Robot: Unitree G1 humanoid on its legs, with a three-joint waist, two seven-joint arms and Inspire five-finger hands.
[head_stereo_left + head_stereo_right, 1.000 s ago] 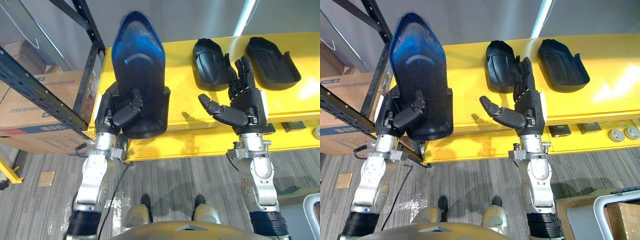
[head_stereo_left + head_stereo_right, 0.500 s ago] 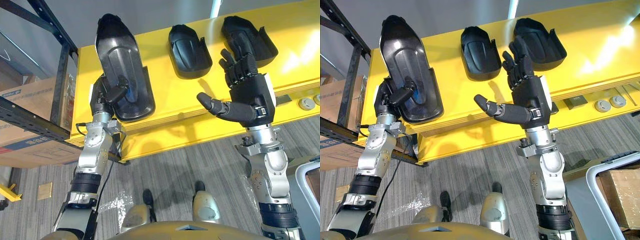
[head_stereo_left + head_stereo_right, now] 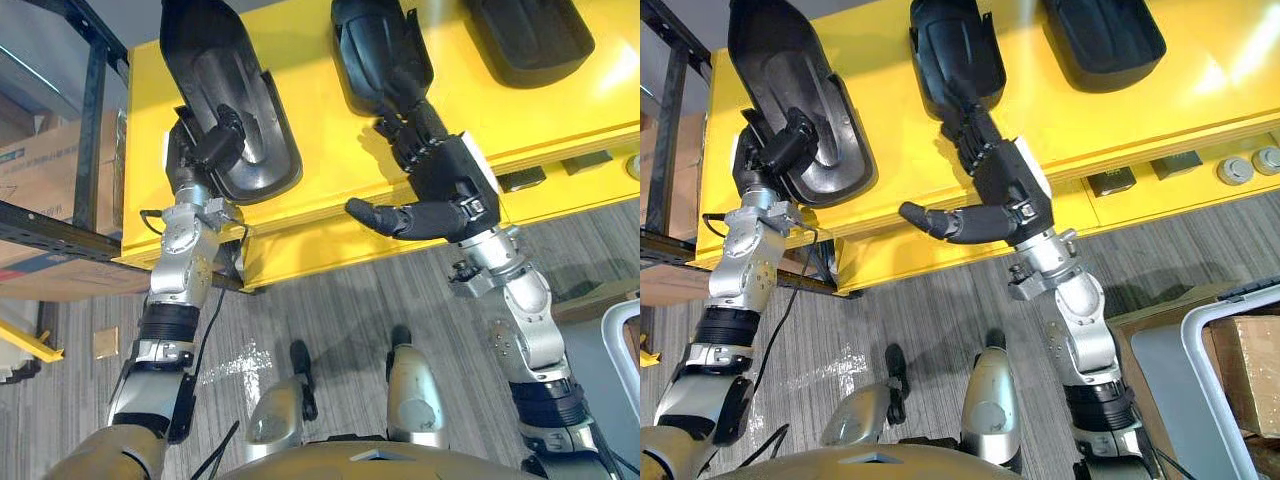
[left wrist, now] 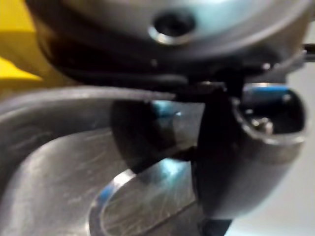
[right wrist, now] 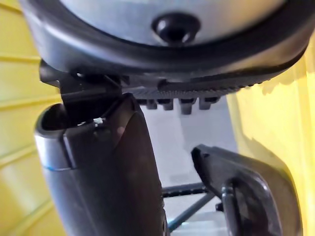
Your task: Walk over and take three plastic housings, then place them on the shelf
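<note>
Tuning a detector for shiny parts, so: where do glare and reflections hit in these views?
Right eye view: a bright glare patch washes the yellow table at its right end. Left eye view: the same patch at the right edge, plus a pale sheen on the held housing in the left hand. Left wrist view: light streaks across that housing's inner surface.

Floor (image 3: 330,300): grey carpet with a fine stripe. A yellow workbench (image 3: 320,150) spans the far side. Its front edge carries dark rectangular plates (image 3: 1105,183) and round fittings (image 3: 1230,170), possibly sockets. At its left end stands a black metal shelf rack (image 3: 90,130) with cardboard boxes (image 3: 40,170) behind it. A grey bin (image 3: 1200,340) stands on the floor.
</note>
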